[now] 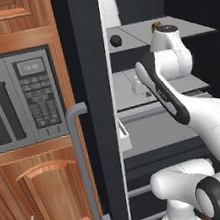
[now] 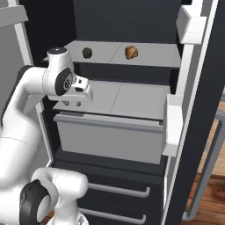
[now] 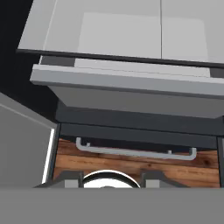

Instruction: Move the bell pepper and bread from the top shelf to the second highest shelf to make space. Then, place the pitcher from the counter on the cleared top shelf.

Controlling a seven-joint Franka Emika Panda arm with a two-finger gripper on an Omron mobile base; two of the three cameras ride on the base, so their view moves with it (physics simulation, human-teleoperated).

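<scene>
Sitting on the top shelf [image 2: 154, 55] of the open fridge [image 2: 118, 26], the bell pepper [image 2: 87, 52] and the bread [image 2: 131, 52] lie well apart from each other — the dark ball toward the shelf's left end in the right base view, the tan lump nearer its middle. In the left base view the bell pepper [image 1: 115, 41] shows just past the edge of the fridge door [image 1: 99, 108], while the bread [image 1: 156, 25] peeks out right behind the top of the arm's wrist. The gripper [image 2: 72, 103] hangs below that shelf, pointing downward over the front left part of the second highest shelf [image 2: 132, 99], so both food items are above it and behind it, neither one between the jaws nor touching them. Whether the jaws stand apart or together cannot be told — only small dark stubs show under the white hand in the right base view, and the hand view shows just their tips at its lower edge. The hand view looks down past the shelf at the grey drawer [image 3: 131, 94] beneath it and a lower drawer with a pull handle [image 3: 135, 152].
</scene>
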